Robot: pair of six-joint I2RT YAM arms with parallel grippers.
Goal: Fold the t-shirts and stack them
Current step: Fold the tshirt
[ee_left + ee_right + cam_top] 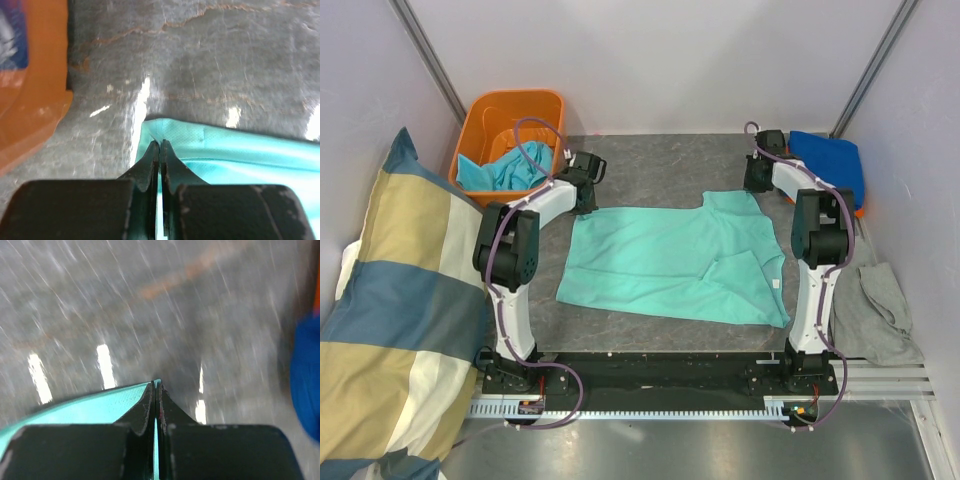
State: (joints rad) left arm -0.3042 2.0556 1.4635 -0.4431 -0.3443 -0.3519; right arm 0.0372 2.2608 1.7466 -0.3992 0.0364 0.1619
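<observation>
A mint-teal t-shirt (670, 262) lies spread on the grey table, with one sleeve folded over at the right. My left gripper (586, 200) is shut on its far left corner, seen in the left wrist view (159, 142) with cloth (230, 150) pinched between the jaws. My right gripper (757, 185) is shut on the far right corner, seen in the right wrist view (156, 385) with teal cloth (90, 402) in the jaws. A turquoise shirt (510, 167) lies in the orange basket (485, 115). A royal blue shirt (830, 160) lies folded at the far right.
A big blue-and-cream striped pillow (390, 320) fills the left side. A grey cloth (880, 310) lies at the right, beside the right arm. The orange basket also shows at the left of the left wrist view (30, 100). White walls close the back.
</observation>
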